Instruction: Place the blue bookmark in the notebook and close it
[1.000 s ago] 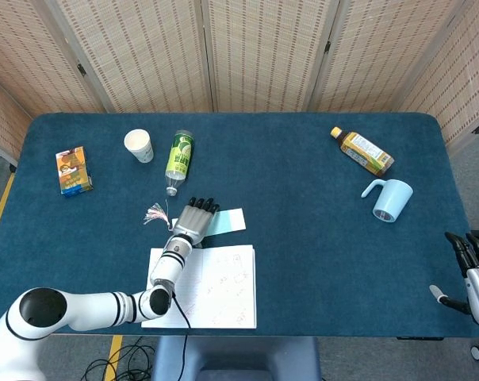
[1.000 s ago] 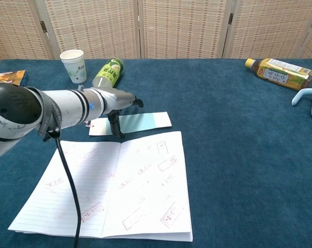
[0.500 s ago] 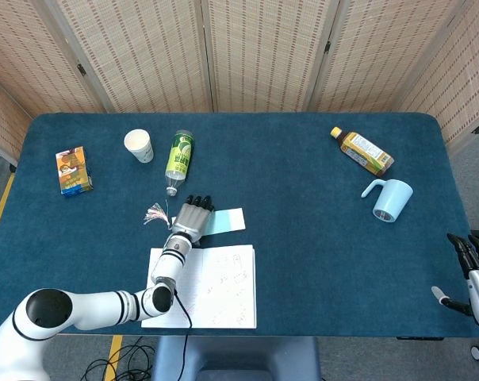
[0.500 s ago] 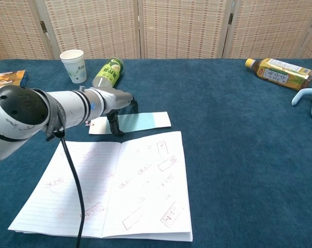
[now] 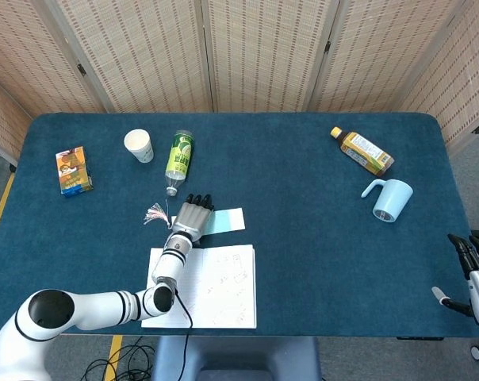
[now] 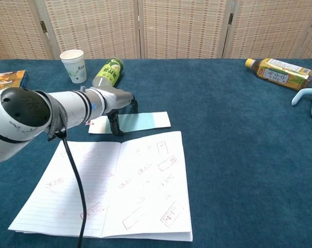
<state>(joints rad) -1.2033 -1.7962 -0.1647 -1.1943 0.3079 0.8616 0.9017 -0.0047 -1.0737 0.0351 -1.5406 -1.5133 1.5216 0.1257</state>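
Pressing down on the blue bookmark point(image 6: 138, 123) beside the open notebook point(image 6: 120, 187), not yet lifting it.

Reaching with the left robot hand point(image 5: 193, 216) over the near end of the strip, fingers point(image 6: 113, 124) pointing down and touching it in the chest view, probably to pin or slide a thin flat thing that gives little edge to pinch; lying flat on the table point(image 5: 303, 159) just beyond the notebook's far edge, tassel point(image 5: 155, 213) trailing off to the left. Holding nothing closed in the fingers as far as either view shows, only resting on the paper. Waiting raised at the right table edge with the right robot hand point(image 5: 473, 274), fingers straight and apart, empty. Leaving pages spread wide, ready to receive the strip before closing.
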